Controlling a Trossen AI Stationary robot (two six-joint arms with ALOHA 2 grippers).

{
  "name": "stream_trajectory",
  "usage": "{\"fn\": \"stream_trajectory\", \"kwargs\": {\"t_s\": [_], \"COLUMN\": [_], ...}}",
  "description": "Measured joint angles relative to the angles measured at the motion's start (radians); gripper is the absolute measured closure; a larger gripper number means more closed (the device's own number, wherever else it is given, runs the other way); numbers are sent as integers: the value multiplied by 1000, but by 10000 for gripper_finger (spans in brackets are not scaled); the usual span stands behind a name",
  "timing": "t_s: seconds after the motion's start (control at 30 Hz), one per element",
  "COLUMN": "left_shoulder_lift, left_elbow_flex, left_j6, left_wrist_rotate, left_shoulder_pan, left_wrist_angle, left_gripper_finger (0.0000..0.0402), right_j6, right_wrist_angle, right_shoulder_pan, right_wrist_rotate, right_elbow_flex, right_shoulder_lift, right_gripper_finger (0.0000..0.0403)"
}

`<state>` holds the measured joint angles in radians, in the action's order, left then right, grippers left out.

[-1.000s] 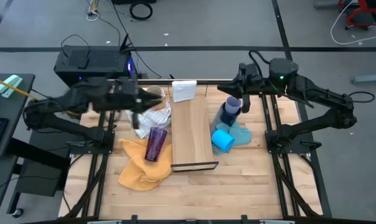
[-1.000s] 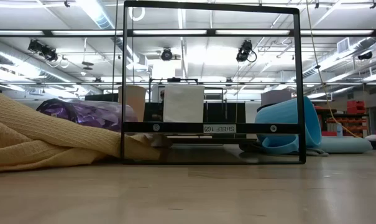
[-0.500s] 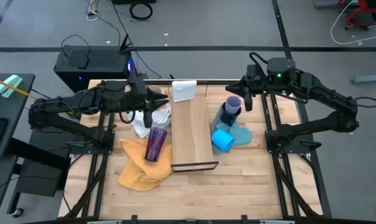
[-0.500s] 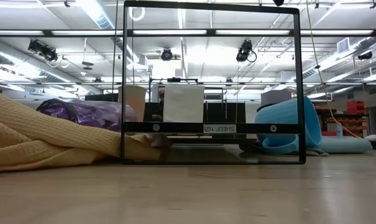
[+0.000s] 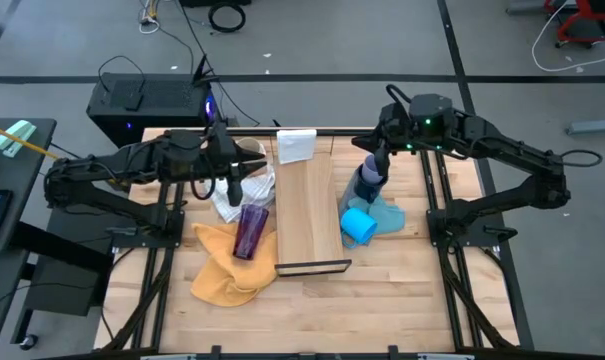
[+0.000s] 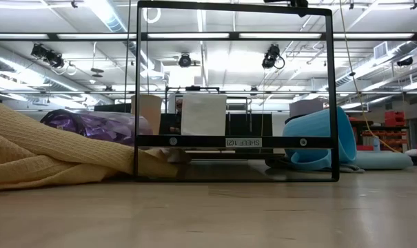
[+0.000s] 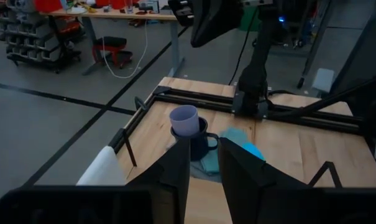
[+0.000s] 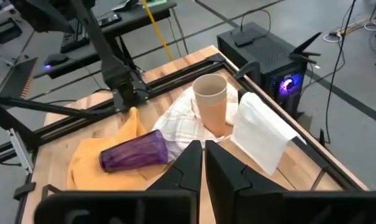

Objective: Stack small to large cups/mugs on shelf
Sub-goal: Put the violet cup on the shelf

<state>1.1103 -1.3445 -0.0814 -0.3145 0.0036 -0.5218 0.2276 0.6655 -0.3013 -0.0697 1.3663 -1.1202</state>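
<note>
Pale smooth wooden shelf [image 5: 308, 215]; glossy translucent purple tumbler [image 5: 251, 231]; soft knitted yellow cloth [image 5: 222, 268].

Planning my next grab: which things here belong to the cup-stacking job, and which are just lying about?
Job: long light wooden shelf plank; dark purple tumbler; tan cup; lavender cup inside navy mug; light blue mug on its side.
Lying about: small white cloth; yellow cloth; white checked cloth; blue cloth.

Wooden table [image 5: 382, 300]: shelf [image 5: 307, 210], cloths [image 5: 217, 270].
</note>
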Motion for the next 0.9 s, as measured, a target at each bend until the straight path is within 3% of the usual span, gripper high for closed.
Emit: {"fn": "stream_trajectory", "kwargs": {"t_s": [0.7,0.9], "left_shoulder_lift": [0,0], "left_elbow_flex": [0,0], "left_j6": [-91,-90], "left_wrist_rotate": [2,2], "left_shoulder_pan": [-3,-3], "left_wrist_angle": [0,0], "left_gripper_finger": [313,313], "right_j6": [71,165], "right_wrist_angle": [-22,-22], "right_shoulder_pan": [23,23], "right_wrist_rotate": [-6,-7], "right_elbow_flex": [0,0], "right_shoulder_lift": [8,8], "right_gripper_finger": [378,377]}}
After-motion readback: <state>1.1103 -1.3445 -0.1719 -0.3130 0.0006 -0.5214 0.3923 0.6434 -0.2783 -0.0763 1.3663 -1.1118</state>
